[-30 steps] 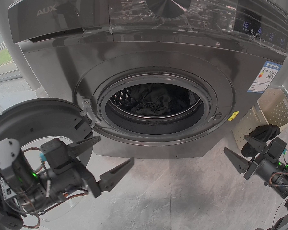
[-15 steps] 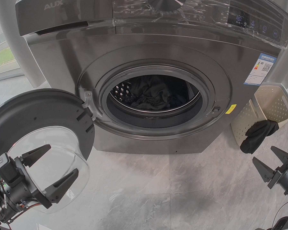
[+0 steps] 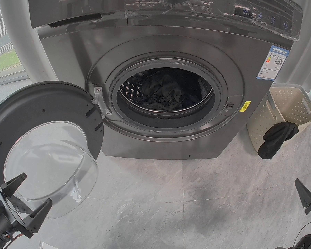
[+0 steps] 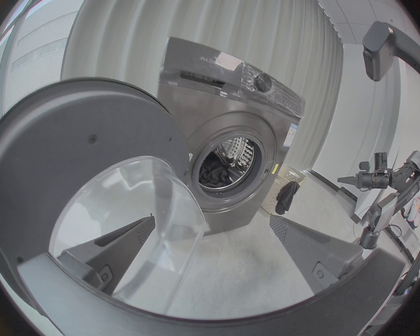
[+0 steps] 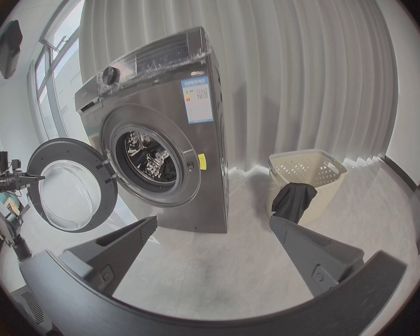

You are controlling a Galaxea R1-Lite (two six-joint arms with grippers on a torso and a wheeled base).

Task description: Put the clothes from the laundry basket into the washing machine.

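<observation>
- You are working over a pale grey tiled floor (image 3: 183,197). Everything below stands on it.
- The washing machine (image 3: 76,56) faces you, a grey front-loader with a round dial in the middle of its top panel and clear film wrapped over the right part of that panel.
- Its door (image 3: 41,104) is swung wide open to your left on its hinge, the clear glass bowl bulging toward you.
- The drum mouth (image 3: 128,121) is uncovered, and you can see perforated metal at the back.
- The laundry basket (image 3: 293,104), cream plastic with holes in its walls, stands on the floor just to the right of the machine, with a gap of bare floor between them.
- Dark clothes (image 3: 160,90) already lie crumpled in the drum, heaped low and toward the back.
- One dark garment (image 3: 276,139) hangs over the basket's near rim, most of it draped down the outside wall. This is the piece left for you to load.
- Your left gripper (image 3: 37,188) sits low at the left, in front of the door glass, fingers spread wide with nothing between them.
- Your right gripper (image 3: 304,175) sits low at the right edge, on the floor side of the basket and well apart from the hanging garment, fingers also spread and empty.
- A blue-and-white label (image 3: 272,63) is stuck on the machine's upper right front, and a small yellow sticker (image 3: 244,106) lies below it.
</observation>
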